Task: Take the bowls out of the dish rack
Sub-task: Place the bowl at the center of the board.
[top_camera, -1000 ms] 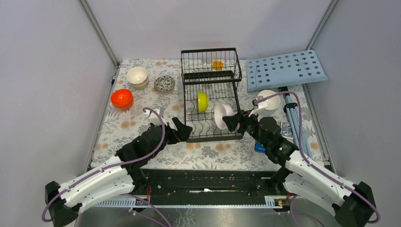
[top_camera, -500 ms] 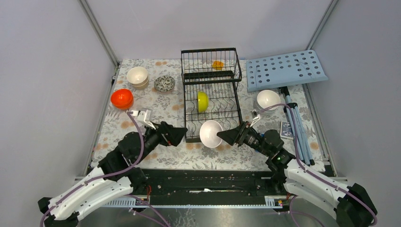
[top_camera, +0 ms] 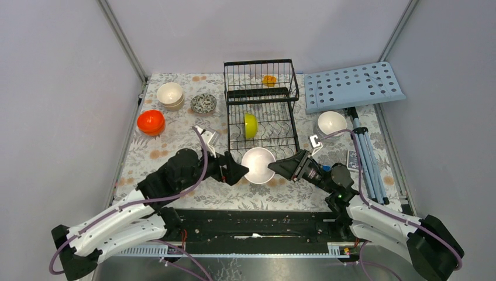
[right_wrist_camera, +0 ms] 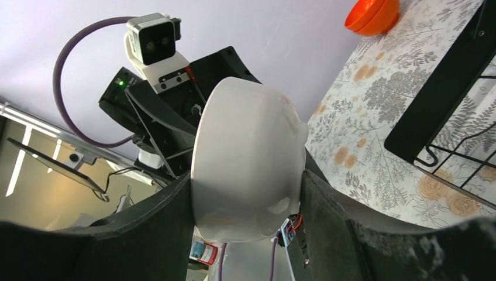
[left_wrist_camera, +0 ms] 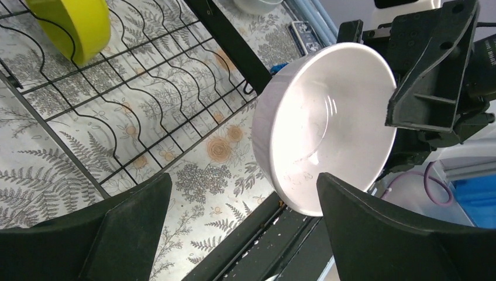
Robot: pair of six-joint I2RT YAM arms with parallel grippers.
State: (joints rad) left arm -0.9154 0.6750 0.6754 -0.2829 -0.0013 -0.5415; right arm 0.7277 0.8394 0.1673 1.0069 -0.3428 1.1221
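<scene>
This looked like a hand-over, so the left gripper (top_camera: 238, 172) — fingers spread fully, holding nothing — would do best to straddle the white bowl (top_camera: 258, 165) at its near rim and close firmly before the other side let go. The right gripper (top_camera: 279, 168) clamped the bowl across its wall, jaws part-way open. Both arms were raised and converged just off the dish rack (top_camera: 263, 117) front edge, the bowl held in the air between them, tilted toward the left. A yellow-green bowl (top_camera: 250, 125) stood on the rack.
</scene>
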